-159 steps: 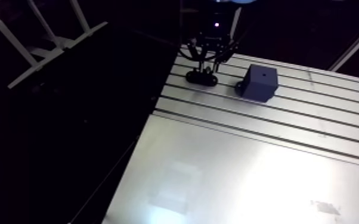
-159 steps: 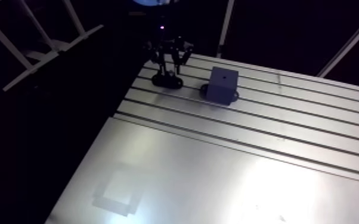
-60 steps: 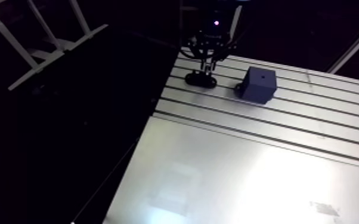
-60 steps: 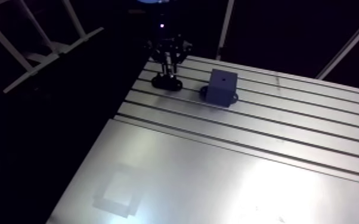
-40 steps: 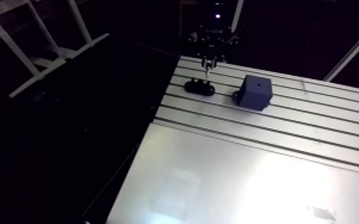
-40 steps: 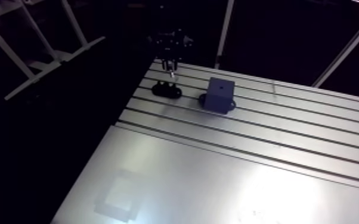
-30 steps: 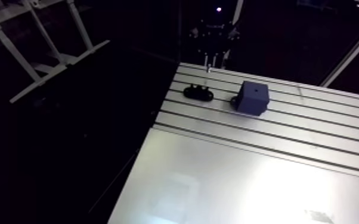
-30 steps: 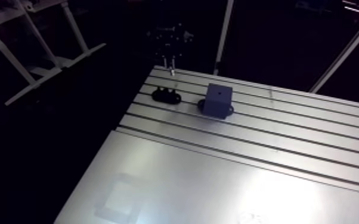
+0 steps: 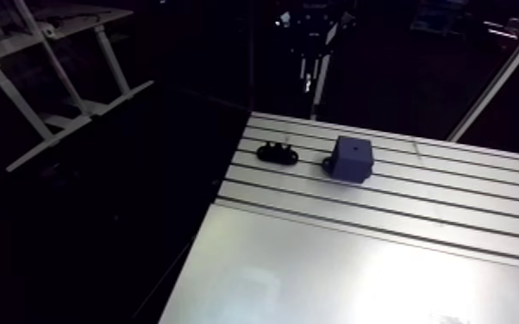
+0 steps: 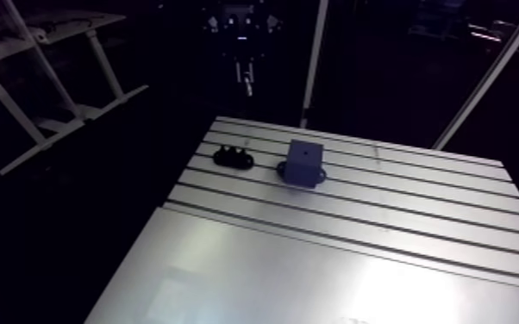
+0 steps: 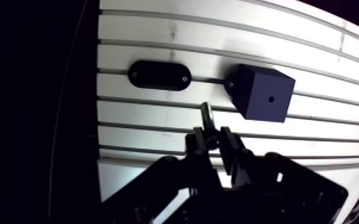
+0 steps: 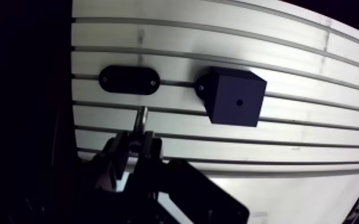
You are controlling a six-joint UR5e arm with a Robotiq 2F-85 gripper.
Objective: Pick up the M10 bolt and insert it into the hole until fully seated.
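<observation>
**Figure.** My claw [image 11: 213, 142] is pinched narrow on the M10 bolt [image 11: 207, 115], high above the table [image 11: 158, 36]. The bolt's long axis runs in line with my fingers [image 11: 197, 143] and looks near vertical in the arm view. Its free end points down at the slots, and its head is hidden in the grip. The block [image 11: 260, 93] lies at about two o'clock of the bolt tip, with its hole [image 11: 271, 99] on the upper face. The black holder [image 11: 159, 75] sits at nine o'clock of the block. Likely faults: the hole is small, so a slight sideways offset or tilt could land the tip on the face, jam it, or twist the bolt in my thin grip.
</observation>
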